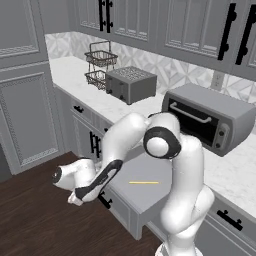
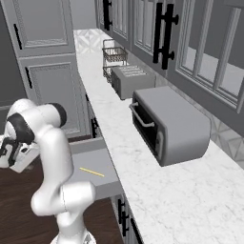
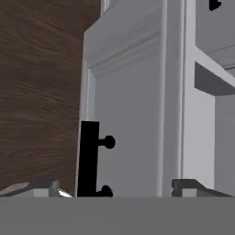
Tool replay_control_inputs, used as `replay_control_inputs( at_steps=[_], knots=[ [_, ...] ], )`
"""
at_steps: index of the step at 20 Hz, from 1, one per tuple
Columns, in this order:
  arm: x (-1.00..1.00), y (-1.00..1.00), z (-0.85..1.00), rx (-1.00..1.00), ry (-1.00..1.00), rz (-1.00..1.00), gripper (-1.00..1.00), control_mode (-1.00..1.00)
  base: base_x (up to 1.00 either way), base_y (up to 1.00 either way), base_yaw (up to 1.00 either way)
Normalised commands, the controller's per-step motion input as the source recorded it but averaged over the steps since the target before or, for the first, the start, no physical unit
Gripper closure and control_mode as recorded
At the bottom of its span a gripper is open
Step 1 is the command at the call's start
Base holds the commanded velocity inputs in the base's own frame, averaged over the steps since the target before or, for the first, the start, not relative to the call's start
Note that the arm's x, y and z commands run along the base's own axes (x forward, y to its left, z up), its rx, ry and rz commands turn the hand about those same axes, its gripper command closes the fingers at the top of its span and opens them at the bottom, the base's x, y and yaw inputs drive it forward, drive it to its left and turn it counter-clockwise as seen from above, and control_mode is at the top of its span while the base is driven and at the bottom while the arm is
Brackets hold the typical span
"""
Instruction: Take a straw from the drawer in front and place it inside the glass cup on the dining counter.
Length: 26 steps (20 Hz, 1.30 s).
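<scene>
Jaws of the gripper (image 3: 114,188) stand wide apart with nothing between them, one dark tip at the lower left of the hand view and the other at the lower right, just in front of the drawer's black bar handle (image 3: 90,158). In the left base view the gripper sits at the lower left, at the end of the forearm, close to the drawer front.

Inside the pulled-out drawer (image 1: 145,197) the yellow straw (image 1: 144,182) lies flat on the grey bottom, alone, near the centre of that frame. In the right base view the same straw (image 2: 92,172) shows at the lower middle, lying on the drawer floor (image 2: 102,178) just left of the worktop edge.

Beyond the drawer, the white marble worktop (image 2: 167,190) carries a grey toaster oven (image 1: 207,117) at the right of the left base view, a grey toaster (image 1: 131,84) at the upper middle, and a two-tier wire basket (image 1: 100,65) behind it. Whether the basket tiers hold anything cannot be made out. Dark wood floor (image 1: 35,210) fills the lower left.
</scene>
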Motion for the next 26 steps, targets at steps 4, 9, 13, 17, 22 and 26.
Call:
replay_control_inputs(
  at_steps=[4, 9, 13, 17, 22, 26],
  knots=[
    [-0.05, -0.16, 0.89, 0.66, 0.32, 0.02, -1.00, -1.00, 0.00, 0.00, 0.00],
    [-0.20, -0.76, 1.00, 0.42, 0.16, 0.00, -1.00, -1.00, 0.00, 0.00, 0.00],
    [-0.03, -0.97, 0.78, 0.23, 0.09, 0.00, -1.00, -1.00, 0.00, 0.00, 0.00],
    [0.02, -0.86, 0.30, 0.05, 0.11, 0.00, -1.00, -1.00, 0.00, 0.00, 0.00],
    [0.22, -0.61, 0.00, 0.00, 0.18, 0.00, -1.00, -1.00, 0.00, 0.00, 0.00],
    [0.41, -0.38, 0.00, -0.04, 0.26, 0.00, -1.00, -1.00, 0.00, 0.00, 0.00]
  ],
)
